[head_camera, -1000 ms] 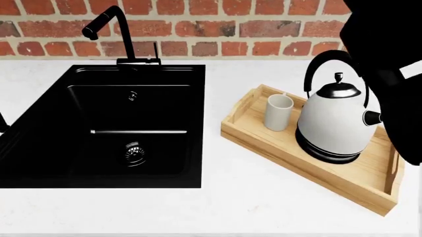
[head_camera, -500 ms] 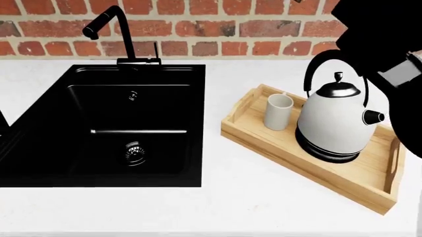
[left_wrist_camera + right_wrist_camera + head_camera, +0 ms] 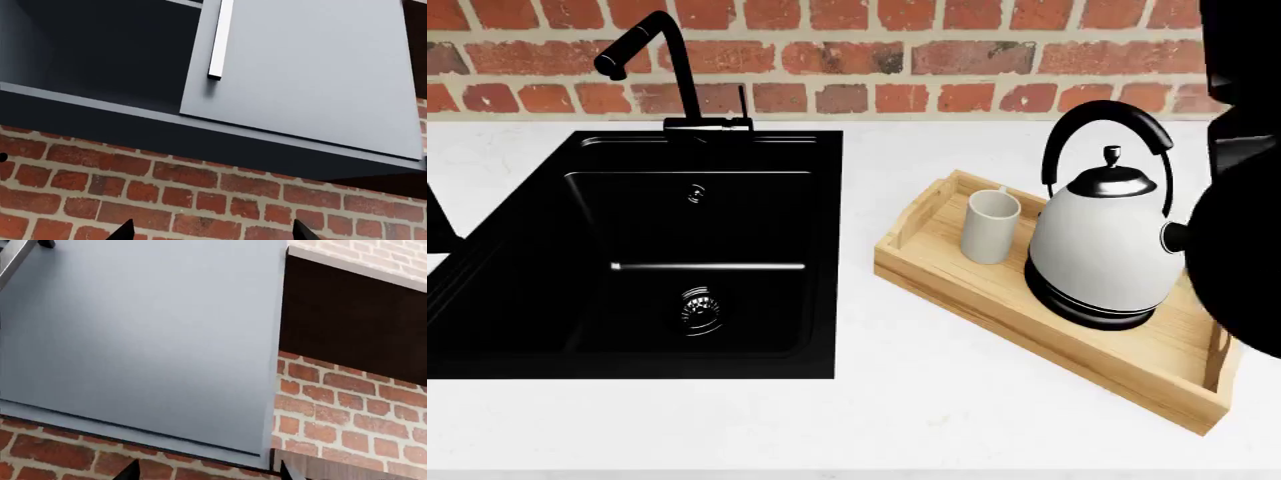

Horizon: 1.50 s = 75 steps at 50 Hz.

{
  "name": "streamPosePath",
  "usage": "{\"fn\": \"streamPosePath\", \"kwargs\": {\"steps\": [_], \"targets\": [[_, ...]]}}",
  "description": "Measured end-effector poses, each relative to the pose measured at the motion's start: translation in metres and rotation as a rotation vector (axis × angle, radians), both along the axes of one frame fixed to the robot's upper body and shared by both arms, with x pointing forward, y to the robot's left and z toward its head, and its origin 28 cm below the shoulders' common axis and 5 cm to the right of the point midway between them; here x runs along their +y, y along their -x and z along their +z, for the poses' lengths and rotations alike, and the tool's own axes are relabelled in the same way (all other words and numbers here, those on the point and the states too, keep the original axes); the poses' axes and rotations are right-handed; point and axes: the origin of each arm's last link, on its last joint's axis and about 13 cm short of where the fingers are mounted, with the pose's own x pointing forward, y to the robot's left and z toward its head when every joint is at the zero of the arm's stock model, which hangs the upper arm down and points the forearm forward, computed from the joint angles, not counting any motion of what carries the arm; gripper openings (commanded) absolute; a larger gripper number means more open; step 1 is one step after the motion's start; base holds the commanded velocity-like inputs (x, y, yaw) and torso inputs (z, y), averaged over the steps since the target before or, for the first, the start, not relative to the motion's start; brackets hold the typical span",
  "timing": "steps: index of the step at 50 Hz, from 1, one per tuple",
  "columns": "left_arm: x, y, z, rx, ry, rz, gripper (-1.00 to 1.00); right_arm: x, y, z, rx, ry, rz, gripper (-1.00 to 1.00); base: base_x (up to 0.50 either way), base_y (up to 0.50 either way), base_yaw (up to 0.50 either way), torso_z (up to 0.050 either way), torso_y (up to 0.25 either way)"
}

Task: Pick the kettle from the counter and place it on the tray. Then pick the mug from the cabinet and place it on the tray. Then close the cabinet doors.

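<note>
Kettle [image 3: 1101,250] upright on tray [image 3: 988,290], dial facing right; mug [image 3: 989,228] upright just beside it. Tray's long axis diagonal across counter [image 3: 868,420], right of sink [image 3: 641,250]. Left gripper [image 3: 212,231] and right gripper [image 3: 208,471] both spread, empty, facing grey cabinet door [image 3: 140,340].

Kettle [image 3: 1101,250] and mug [image 3: 989,227] upright on tray [image 3: 1054,325]

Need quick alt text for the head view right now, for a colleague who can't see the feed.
A white kettle and a small mug stand on a wooden tray on a white counter. A black sink with a faucet sits to the left, before a brick wall. A black arm blocks the right edge.
</note>
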Motion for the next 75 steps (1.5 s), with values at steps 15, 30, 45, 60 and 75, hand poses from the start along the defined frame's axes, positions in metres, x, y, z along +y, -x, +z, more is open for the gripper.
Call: {"fn": "streamPosePath", "kwargs": {"steps": [15,30,45,60,75], "targets": [[-0.008,0.016,0.010,-0.071,-0.011,0.028,1.00,-0.059,0.032,-0.118,-0.009,-0.069,-0.127,1.00,0.00,0.23,0.00,0.000,0.000],[-0.009,0.024,0.010,-0.088,-0.014,0.036,1.00,-0.067,0.058,-0.147,0.039,-0.137,-0.137,1.00,0.00,0.50,0.00,0.000,0.000],[-0.008,0.024,0.009,-0.085,-0.020,0.039,1.00,-0.066,0.063,-0.154,0.055,-0.154,-0.136,1.00,0.00,0.50,0.00,0.000,0.000],[-0.006,0.023,0.008,-0.088,-0.022,0.054,1.00,-0.063,0.062,-0.156,0.061,-0.154,-0.129,1.00,0.00,0.50,0.00,0.000,0.000],[-0.006,0.021,0.010,-0.094,-0.014,0.081,1.00,-0.061,0.062,-0.158,0.065,-0.155,-0.124,1.00,0.00,0.50,0.00,0.000,0.000]]}}
